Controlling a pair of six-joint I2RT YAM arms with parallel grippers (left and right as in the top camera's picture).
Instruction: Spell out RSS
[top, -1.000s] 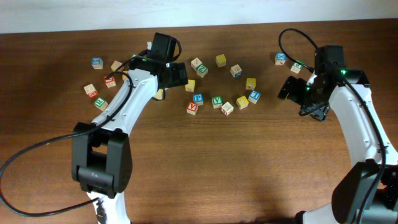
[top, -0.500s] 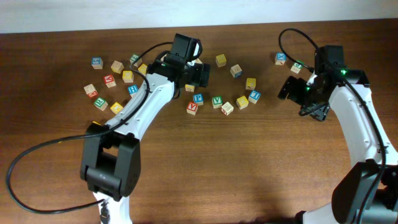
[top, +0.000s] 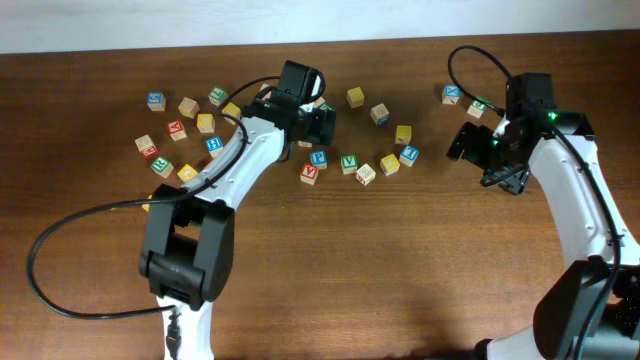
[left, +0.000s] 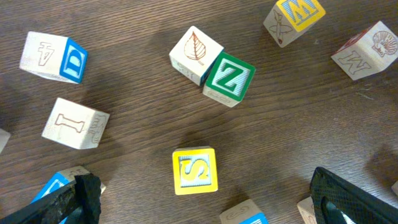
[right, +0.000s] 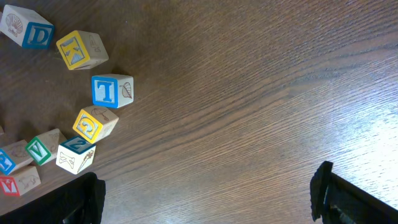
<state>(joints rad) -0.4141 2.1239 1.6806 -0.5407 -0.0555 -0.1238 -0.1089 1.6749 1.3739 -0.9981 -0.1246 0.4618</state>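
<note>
Left wrist view: left gripper (left: 202, 190) spread wide, holding nothing; one yellow S cube (left: 194, 171) lies flat on the table (left: 124, 74) between its fingers, touching neither, just below the green Z cube (left: 229, 78); right gripper (right: 205, 193) likewise wide apart and empty.

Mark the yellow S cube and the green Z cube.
yellow-faced wooden S cube (left: 195, 171), left wrist view, top face centre.
green-faced wooden Z cube (left: 229, 78), left wrist view, lettered face centre.

arms (top: 235, 165): white links | joints (top: 185, 265): black | cables (top: 31, 270): black | right LED (top: 551, 115): green
</note>
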